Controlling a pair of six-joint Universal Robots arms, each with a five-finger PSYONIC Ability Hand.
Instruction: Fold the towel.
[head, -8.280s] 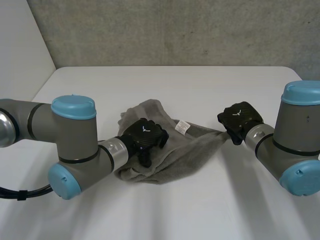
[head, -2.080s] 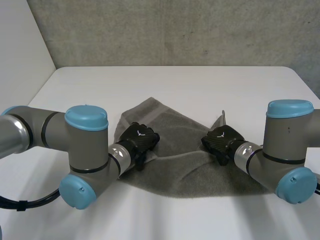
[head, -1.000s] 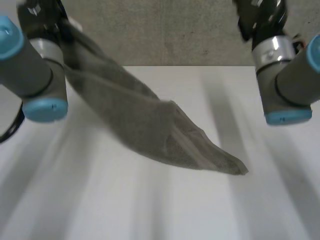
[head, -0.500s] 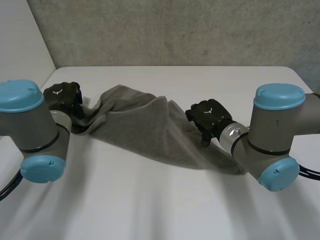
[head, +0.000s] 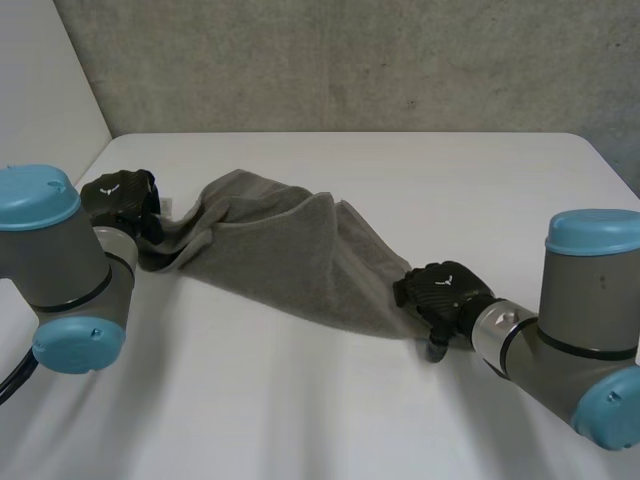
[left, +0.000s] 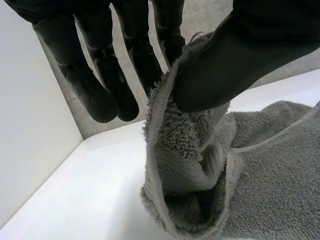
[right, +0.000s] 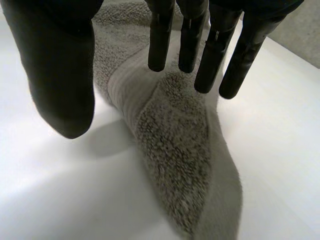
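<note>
Left hand (head: 122, 198), middle left of the frame: pinches a bunched corner of the towel (head: 290, 250) between thumb and one fingertip, other fingers straight and off the cloth. In the left wrist view (left: 240, 60), shows that corner held up, with the cloth hanging from the pinch in a loose loop down to the table (head: 400, 165).

Right hand (head: 445, 292), lower right of centre: fingers straight, thumb spread wide, nothing in its grasp. In the right wrist view (right: 60, 75), hovers over the towel's narrow opposite end, that tip lying flat on the table beyond the fingertips. Cannot tell whether any finger touches the cloth.

Towel: runs as a crumpled diagonal band from middle left down to right of centre, one raised ridge along its middle, layers doubled over in places. Nowhere near spread flat, and no clean fold yet.

Step in hand, by the look of it: opening the towel out before the first fold, with one end secured and the other lying free. Early in the task.

Next move probably calls for closing the right hand on the free tip under its fingers, taking a single corner and not a doubled layer, then drawing both ends apart and laying the cloth flat. Needs care to keep the left pinch firm while pulling, since only thumb and one fingertip hold that corner.
</note>
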